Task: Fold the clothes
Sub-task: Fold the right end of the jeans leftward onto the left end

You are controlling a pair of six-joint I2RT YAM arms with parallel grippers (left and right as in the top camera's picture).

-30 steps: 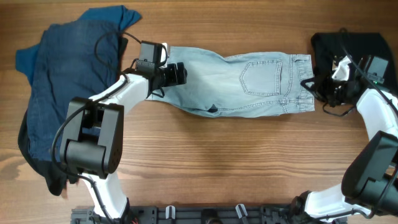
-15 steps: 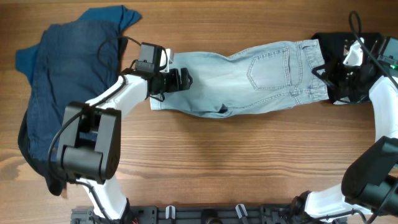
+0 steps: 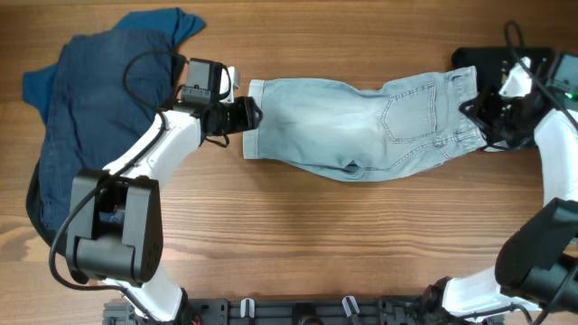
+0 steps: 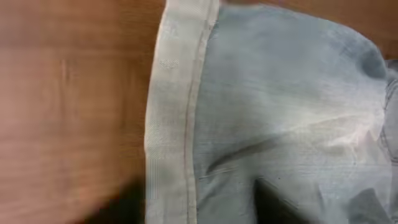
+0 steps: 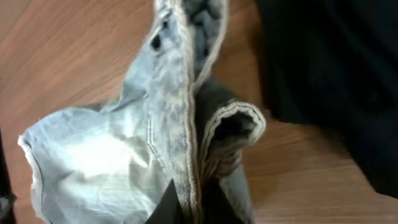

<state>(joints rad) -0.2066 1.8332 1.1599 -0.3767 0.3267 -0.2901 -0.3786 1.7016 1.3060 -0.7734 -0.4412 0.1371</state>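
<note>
Wooden counter, denim shorts stretched across the middle. Right fingers clenched on the waistband, left fingers released beside the leg hem. Looks soft, floppy, thickish; I'd grab hems and waistband.

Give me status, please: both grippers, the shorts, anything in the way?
Right gripper shut on shorts at waistband. Left gripper at leg hem, grip unclear. Shorts laid out between arms. Black garment right beside waistband.

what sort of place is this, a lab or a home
Probably a robotics lab bench: a left arm and right arm mounted at a wooden table, working denim shorts beside a dark navy pile.
</note>
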